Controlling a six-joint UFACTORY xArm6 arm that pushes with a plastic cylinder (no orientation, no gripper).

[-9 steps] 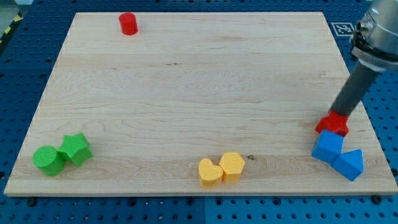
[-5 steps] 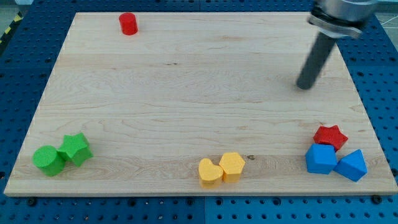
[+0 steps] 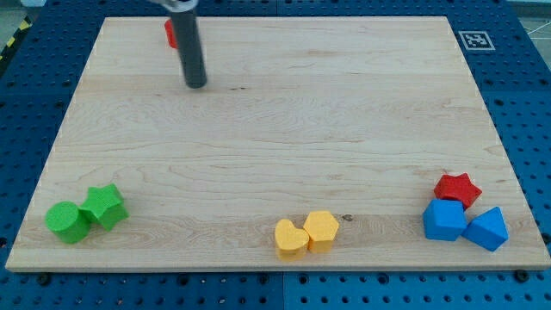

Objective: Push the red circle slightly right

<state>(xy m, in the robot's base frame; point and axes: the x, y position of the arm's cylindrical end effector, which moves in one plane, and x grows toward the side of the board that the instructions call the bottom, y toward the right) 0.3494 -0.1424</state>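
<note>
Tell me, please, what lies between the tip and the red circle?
Nothing: in the camera view only bare board separates my tip from the red circle, which the rod partly hides.

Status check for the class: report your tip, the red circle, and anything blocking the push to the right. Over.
My tip on the board, just below-right of the red circle, not touching. Circle partly hidden behind the rod. Nothing to its right. Over.

On my wooden surface (image 3: pixel 275 146): green circle (image 3: pixel 67 221) touching green star (image 3: pixel 105 205); yellow heart (image 3: pixel 290 238) touching yellow hexagon (image 3: pixel 322 229); red star (image 3: pixel 457 187) above two blue blocks (image 3: pixel 446 220).
</note>
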